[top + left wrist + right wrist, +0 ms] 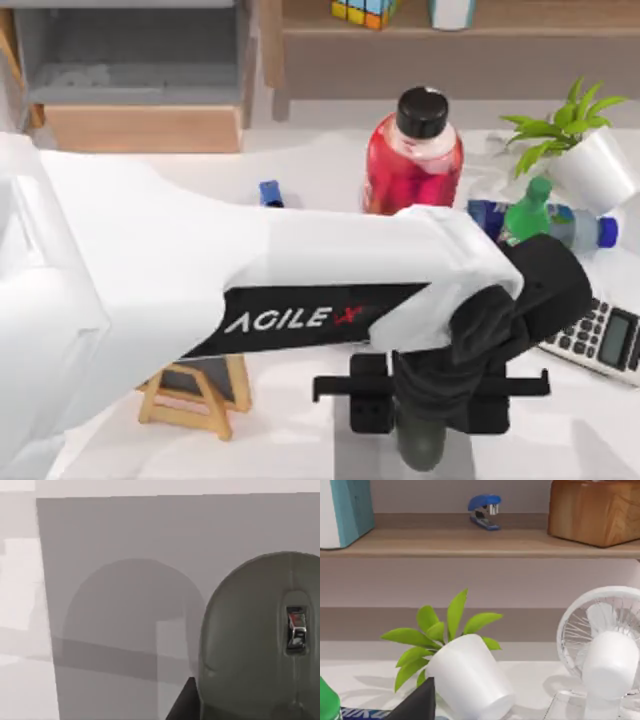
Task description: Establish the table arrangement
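While pinching a grey mouse (pixel 260 640), the left hand (pixel 425 425) hovers over the table (pixel 590 430).

Top view. The left arm (pixel 250 290), white and lettered AGILEX, crosses from nine o'clock toward five o'clock, where the left gripper (pixel 425 445) points down over a grey mouse (pixel 420 448) above a grey mat (pixel 350 450) on the white tabletop (pixel 300 170). Toward one o'clock stands a red bottle (pixel 412 160) with a black cap; at two o'clock lie a tilted potted plant (pixel 580 150) and a green-capped bottle (pixel 530 215). A calculator (pixel 600 340) sits at three o'clock, a small wooden easel board (pixel 200 395) at seven o'clock, and a wooden shelf (pixel 450 45) spans twelve o'clock.
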`<state>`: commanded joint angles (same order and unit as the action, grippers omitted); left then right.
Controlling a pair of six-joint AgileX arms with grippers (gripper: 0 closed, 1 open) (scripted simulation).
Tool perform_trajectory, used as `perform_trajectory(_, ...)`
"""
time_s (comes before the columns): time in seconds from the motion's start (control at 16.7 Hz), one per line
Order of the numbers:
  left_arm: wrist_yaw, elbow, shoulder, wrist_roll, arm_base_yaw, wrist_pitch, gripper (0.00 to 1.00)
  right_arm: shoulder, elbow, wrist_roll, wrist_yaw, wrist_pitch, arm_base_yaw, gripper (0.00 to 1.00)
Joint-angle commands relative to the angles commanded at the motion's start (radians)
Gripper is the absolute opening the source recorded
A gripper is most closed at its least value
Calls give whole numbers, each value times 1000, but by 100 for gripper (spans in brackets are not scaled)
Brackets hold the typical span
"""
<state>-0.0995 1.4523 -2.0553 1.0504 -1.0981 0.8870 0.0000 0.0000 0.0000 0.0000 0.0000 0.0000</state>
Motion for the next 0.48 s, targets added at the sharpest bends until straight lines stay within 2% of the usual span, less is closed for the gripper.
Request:
perform_trajectory(0.36, 6, -15, -14, -1, 3, 8, 0, 0, 0, 0, 0, 0, 0, 100)
perform_trajectory(0.48, 6, -15, -14, -1, 3, 8, 15, 0, 0, 0, 0, 0, 0, 100)
